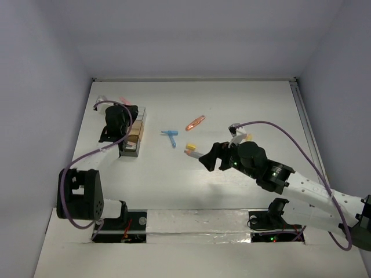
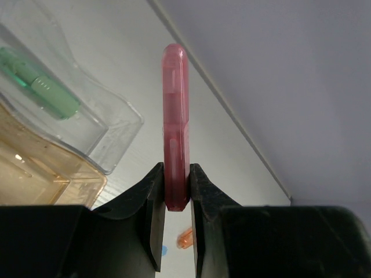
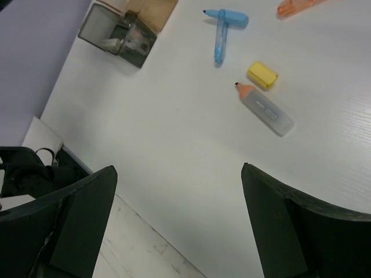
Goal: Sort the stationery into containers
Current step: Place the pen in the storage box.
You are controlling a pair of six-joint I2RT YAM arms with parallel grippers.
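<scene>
My left gripper (image 1: 119, 109) (image 2: 175, 174) is shut on a pink highlighter (image 2: 175, 116), which points up past the far end of the container (image 1: 134, 138); the highlighter also shows in the top view (image 1: 124, 100). A green piece (image 2: 42, 86) lies in the container's clear compartment (image 2: 116, 124), beside a tan compartment (image 2: 40, 174). My right gripper (image 1: 204, 159) (image 3: 179, 174) is open and empty over the table. Just beyond it lie a clear highlighter with an orange tip (image 3: 265, 110) (image 1: 192, 154), a yellow cap (image 3: 262, 75) (image 1: 190, 146), a blue piece (image 3: 223, 26) (image 1: 170, 137) and an orange piece (image 3: 295, 6) (image 1: 195, 122).
The container's dark grey section (image 3: 119, 35) is its near end. A small yellow-orange piece (image 1: 247, 137) lies behind the right arm. White walls enclose the table at the back and both sides. The right arm's purple cable (image 1: 290, 136) loops over the right part of the table.
</scene>
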